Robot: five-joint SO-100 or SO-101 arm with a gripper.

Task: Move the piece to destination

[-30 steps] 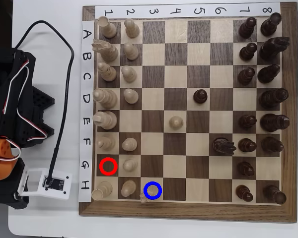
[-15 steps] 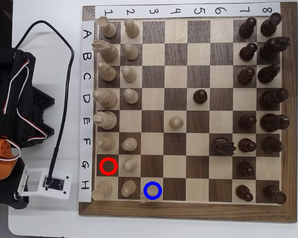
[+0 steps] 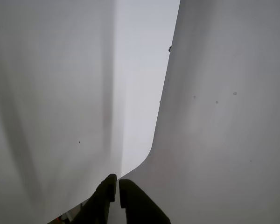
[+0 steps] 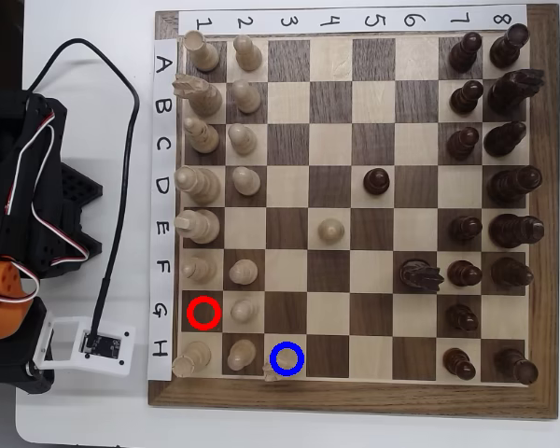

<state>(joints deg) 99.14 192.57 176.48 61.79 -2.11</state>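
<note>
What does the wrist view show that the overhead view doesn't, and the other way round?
Wrist only: the gripper close up, its dark fingers close together and holding nothing, against blank white surfaces. Overhead only: the chessboard, the red ring on an empty square, the blue ring, the cream knight at that square's lower-left edge, and the arm's base at left. Shared: the gripper appears in both.

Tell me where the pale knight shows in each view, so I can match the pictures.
Wrist view: not in it; only white surfaces and the gripper at the bottom edge.
Overhead view: the pale knight stands at the lower left corner of the blue-ringed square, near the board's bottom edge.
Shared landmark: the gripper; perhaps the white tabletop.
</note>
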